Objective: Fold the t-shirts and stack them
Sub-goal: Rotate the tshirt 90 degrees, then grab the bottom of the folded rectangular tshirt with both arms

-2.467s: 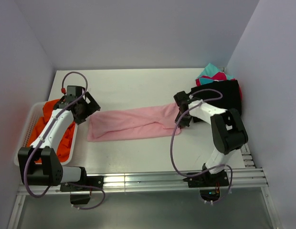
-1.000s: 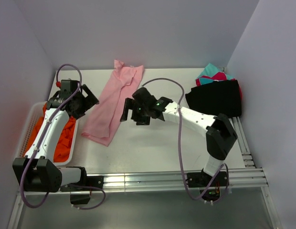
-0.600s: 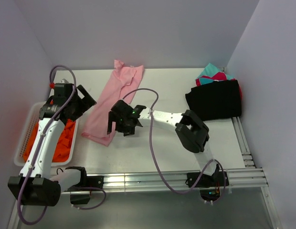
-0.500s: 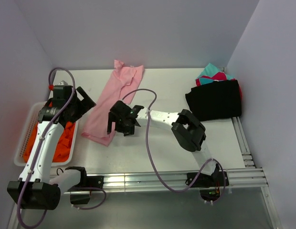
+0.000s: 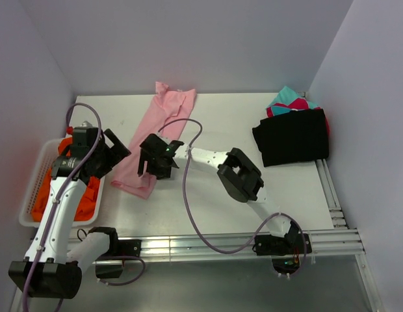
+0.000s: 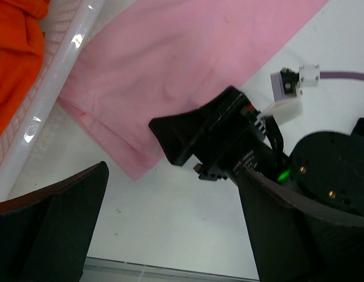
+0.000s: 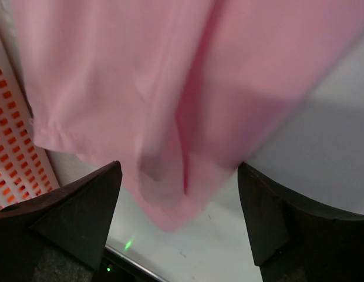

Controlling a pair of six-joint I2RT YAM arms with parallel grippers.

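Note:
The light pink t-shirt (image 5: 156, 130), folded into a long strip, lies slantwise from the back wall down to the basket. Its near end (image 7: 170, 88) hangs between the wide-apart fingers of my right gripper (image 5: 149, 166), which hovers over it, open (image 7: 179, 217). My left gripper (image 5: 117, 155) is open just left of that end, above bare table (image 6: 176, 235), looking at the pink cloth (image 6: 170, 70) and the right gripper (image 6: 229, 141). An orange t-shirt (image 5: 58, 185) fills the basket. A black t-shirt (image 5: 292, 135) tops a pile at the back right, with magenta (image 5: 279, 109) and teal (image 5: 287, 96) edges showing under it.
The white mesh basket (image 5: 34, 175) stands at the left edge, its rim (image 6: 59, 88) close beside the pink shirt's near end. Grey walls close in the back and both sides. A metal rail (image 5: 208, 246) runs along the front.
The right arm has swept left across the table and now hovers over the pink shirt's near end, its fingers, shut before, now wide open. The left arm has drawn back slightly. The shirt has swung from lying left to right to lying slantwise.

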